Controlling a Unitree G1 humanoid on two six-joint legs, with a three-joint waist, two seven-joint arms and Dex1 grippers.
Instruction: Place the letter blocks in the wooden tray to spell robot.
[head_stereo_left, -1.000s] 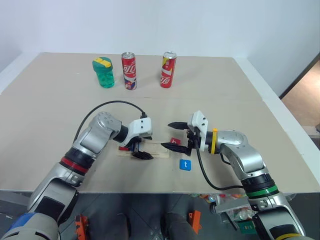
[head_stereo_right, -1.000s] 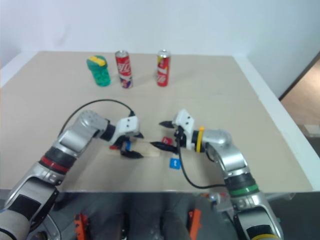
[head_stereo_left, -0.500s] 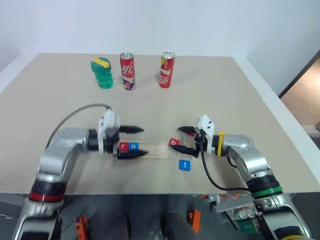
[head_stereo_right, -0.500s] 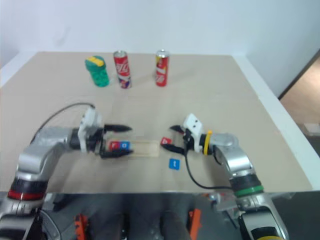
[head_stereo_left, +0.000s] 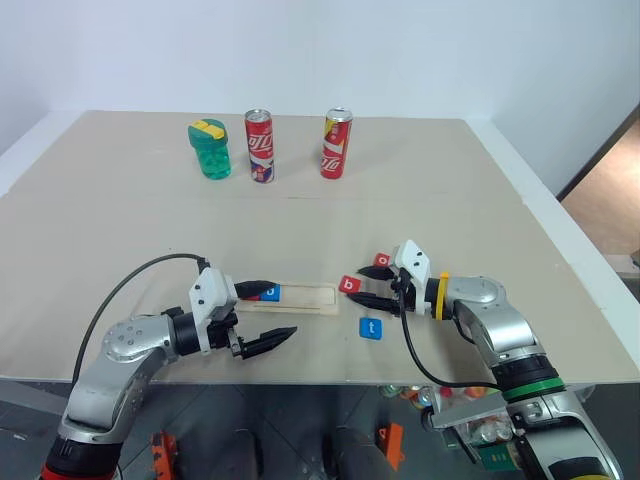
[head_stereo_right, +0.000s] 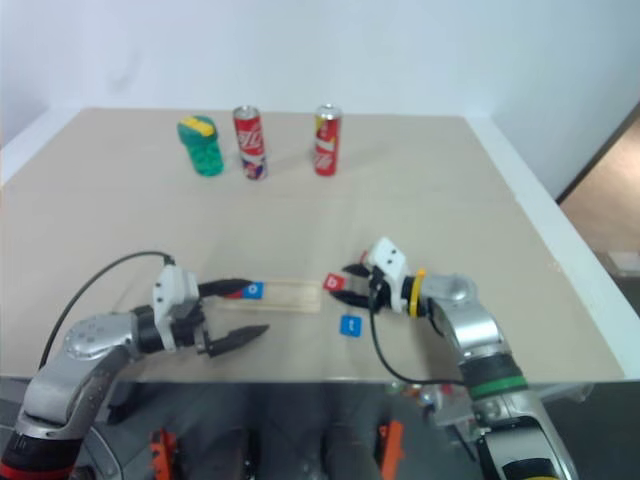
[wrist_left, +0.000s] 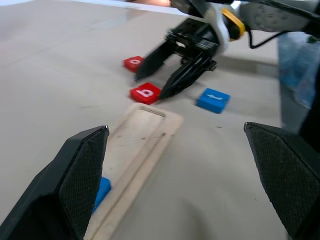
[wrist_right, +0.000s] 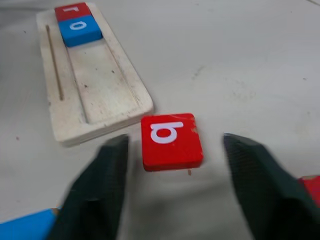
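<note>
Two flat square blocks (wrist_right: 77, 22) sit in the pale grooved wooden tray (wrist_right: 95, 85); both grippers' jaws gape.

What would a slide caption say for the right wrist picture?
Right gripper straddles the red b block beside the wooden tray, already holding r and o.

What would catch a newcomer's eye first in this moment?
The right gripper straddling the red b block, fingers either side but not touching it, just off the end of the wooden tray. At the tray's far end sit a red r block and a blue o block. The left gripper is open beside the tray, and two cans and a green cup line the table's far edge.
</note>
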